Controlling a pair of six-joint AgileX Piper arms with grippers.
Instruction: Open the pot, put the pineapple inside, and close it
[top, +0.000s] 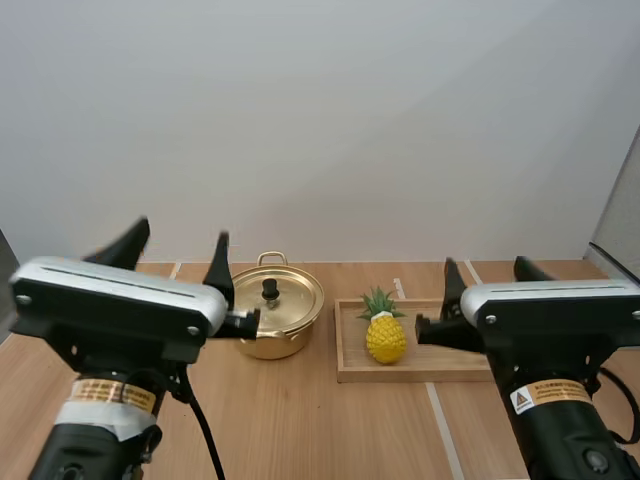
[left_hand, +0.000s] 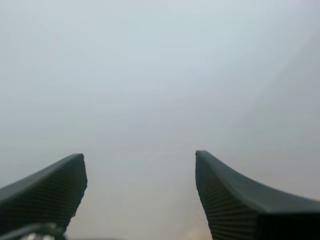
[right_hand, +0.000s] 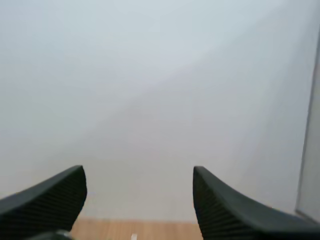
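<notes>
The pot (top: 275, 322) stands closed under its lid (top: 296, 300). The pineapple (top: 386, 336) stands on a wooden tray (top: 350, 372) just right of the pot. The left gripper (top: 181, 236) and right gripper (top: 486, 265) hang spread wide and empty, on the robot's side of the pot. The small knob (top: 269, 289) could slip from an off-centre pinch and drop the lid, and a skewed squeeze could topple the pineapple. The tray's rim crowds the pot's right side. The bare table (top: 300, 430) in front of the pot leaves room for the lid.

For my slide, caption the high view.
Lidded pot beside pineapple on wooden tray; left pincer and right pincer open.
</notes>
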